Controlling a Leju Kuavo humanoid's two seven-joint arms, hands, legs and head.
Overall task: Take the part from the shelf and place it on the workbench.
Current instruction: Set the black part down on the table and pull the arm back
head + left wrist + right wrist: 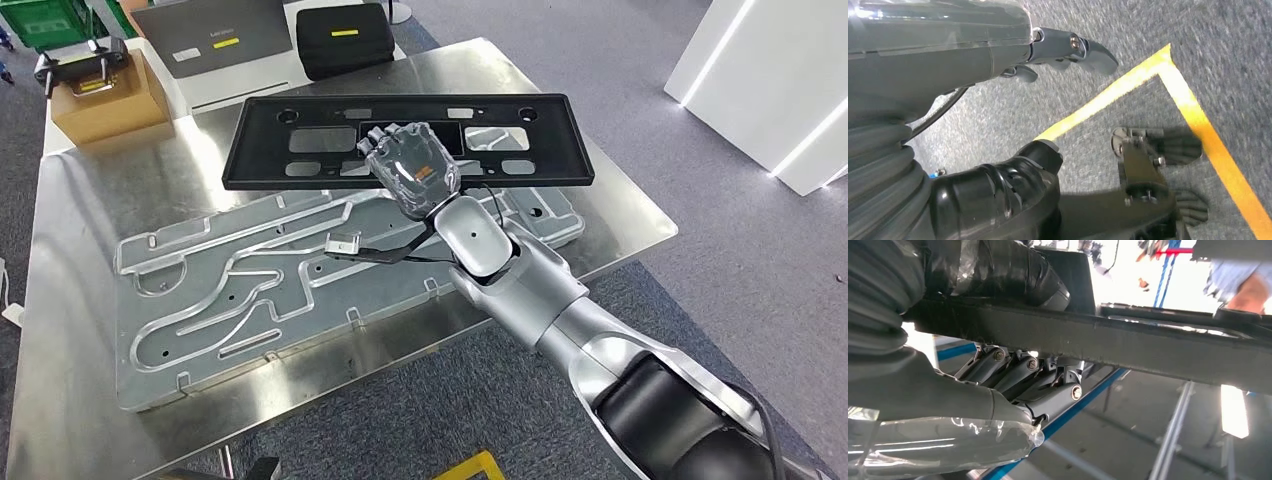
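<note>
Robot's right hand [412, 168] is closed on the near edge of the black part [400, 140], holding it flat over the workbench [90, 200]. Held by one edge, it might tip and slip. Left hand [1068, 50] hangs, fingers apart.

Right robot hand [412, 167] grips near edge of flat black rectangular plastic frame [300, 105] — held above grooved aluminium plate [250, 290] on steel bench [90, 180].

Bright overhead light, glare on workbench [620, 215]
</note>
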